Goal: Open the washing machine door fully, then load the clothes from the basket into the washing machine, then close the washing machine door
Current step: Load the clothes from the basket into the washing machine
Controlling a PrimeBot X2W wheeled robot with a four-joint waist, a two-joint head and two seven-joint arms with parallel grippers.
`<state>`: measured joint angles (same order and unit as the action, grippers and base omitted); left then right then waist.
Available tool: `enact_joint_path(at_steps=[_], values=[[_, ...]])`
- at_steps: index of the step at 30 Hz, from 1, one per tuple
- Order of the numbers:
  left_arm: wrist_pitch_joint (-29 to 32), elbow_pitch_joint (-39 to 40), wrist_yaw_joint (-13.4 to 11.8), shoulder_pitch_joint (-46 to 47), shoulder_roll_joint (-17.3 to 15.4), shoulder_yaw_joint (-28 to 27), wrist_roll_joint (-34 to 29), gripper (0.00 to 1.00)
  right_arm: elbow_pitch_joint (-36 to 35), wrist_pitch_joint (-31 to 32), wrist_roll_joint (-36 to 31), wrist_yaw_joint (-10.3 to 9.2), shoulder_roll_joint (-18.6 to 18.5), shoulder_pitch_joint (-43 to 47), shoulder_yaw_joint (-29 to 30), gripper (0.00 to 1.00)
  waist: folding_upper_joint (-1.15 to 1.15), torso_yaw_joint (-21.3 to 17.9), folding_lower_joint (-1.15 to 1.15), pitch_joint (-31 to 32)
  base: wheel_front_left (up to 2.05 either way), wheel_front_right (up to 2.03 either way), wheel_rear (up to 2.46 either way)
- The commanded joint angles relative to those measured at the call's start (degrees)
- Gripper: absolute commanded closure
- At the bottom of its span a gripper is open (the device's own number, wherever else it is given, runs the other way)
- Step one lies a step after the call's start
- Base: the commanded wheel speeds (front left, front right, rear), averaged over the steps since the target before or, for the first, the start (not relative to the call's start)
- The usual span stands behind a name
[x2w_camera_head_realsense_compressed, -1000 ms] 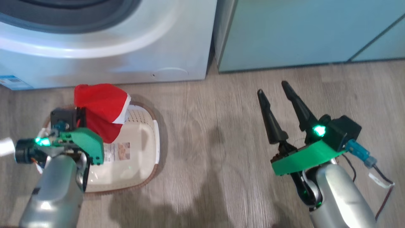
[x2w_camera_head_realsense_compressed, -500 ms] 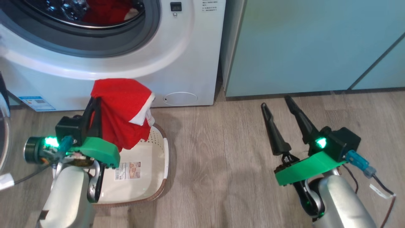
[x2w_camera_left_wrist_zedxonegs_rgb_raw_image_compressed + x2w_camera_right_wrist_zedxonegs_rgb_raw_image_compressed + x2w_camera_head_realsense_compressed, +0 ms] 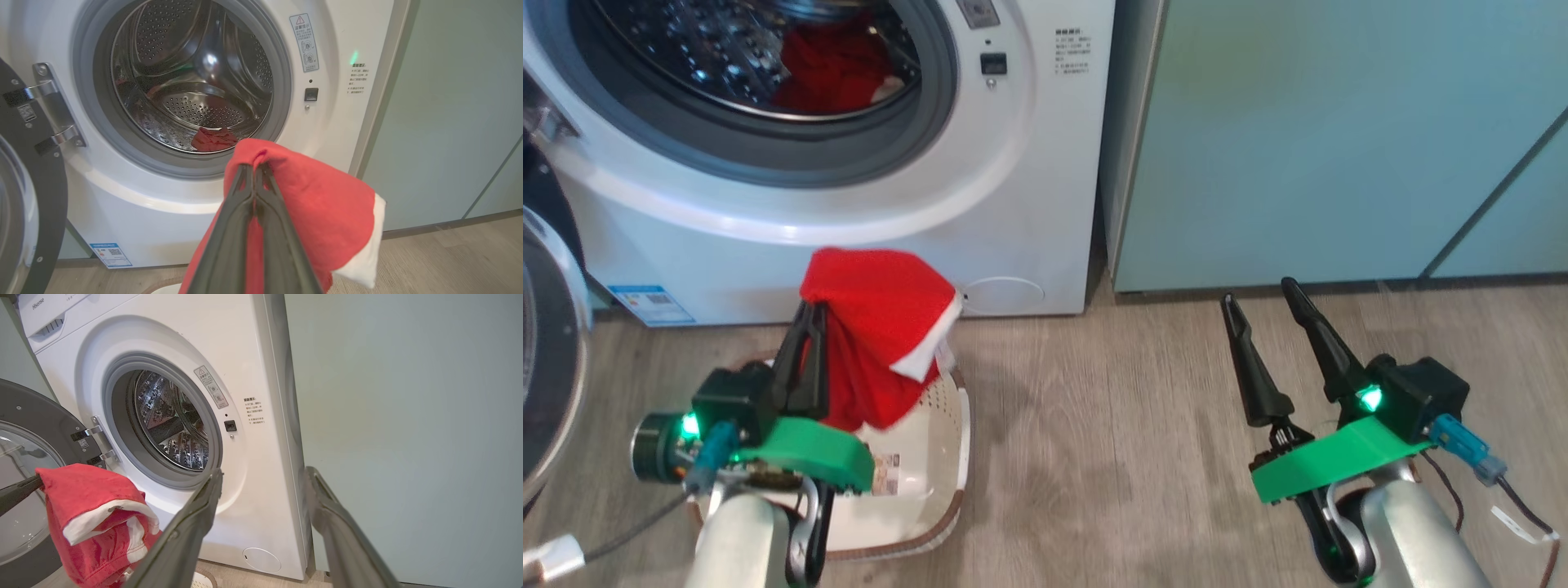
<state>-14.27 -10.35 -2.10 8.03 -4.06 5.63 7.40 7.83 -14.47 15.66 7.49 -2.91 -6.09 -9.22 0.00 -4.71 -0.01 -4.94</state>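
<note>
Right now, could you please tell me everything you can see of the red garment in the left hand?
The red garment is soft, knit-looking cloth, bright red with a white band along one edge. The shut left hand pinches it at its top fold, and it hangs limp and bunched above the basket, in front of the washing machine, below its open mouth. Whether its lower end touches the basket I cannot tell.

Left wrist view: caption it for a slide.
Left tool, shut on a red garment, faces the open washing machine, a second garment inside.
</note>
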Motion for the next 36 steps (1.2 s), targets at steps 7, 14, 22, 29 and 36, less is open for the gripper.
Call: enact_joint_path(at_steps=[7,14,22,29,36], values=[[-0.73,4.20,0.74,-2.40,0.85,-3.30,0.61,1.00,-1.77,-0.53,-0.51,0.00,0.03,0.21,-0.53,0.00,0.00,0.47,0.01,2.40,0.00,0.00,0.00],[-0.73,5.18,1.53,-3.30,1.13,-4.11,0.55,1.00,-1.96,-0.53,-0.45,0.00,0.03,0.71,-0.70,0.00,0.00,0.74,0.01,2.66,0.00,0.00,0.00],[-0.73,5.41,1.35,-3.40,1.17,-3.82,1.52,1.00,-1.89,-0.53,-0.15,0.00,0.03,0.68,-0.84,0.00,0.00,0.35,0.01,2.39,0.00,0.00,0.00],[-0.73,5.80,0.99,-3.27,1.17,-4.01,2.17,1.00,-1.96,-0.53,-0.19,0.00,0.03,0.42,-1.20,0.00,0.00,-0.66,0.01,1.45,0.00,0.00,0.00],[-0.73,6.63,2.66,-0.41,1.18,-7.84,0.70,1.00,-2.55,-0.53,-0.54,0.00,0.03,-0.65,-1.21,0.00,0.00,-2.61,0.01,-1.98,0.00,0.00,0.00]])
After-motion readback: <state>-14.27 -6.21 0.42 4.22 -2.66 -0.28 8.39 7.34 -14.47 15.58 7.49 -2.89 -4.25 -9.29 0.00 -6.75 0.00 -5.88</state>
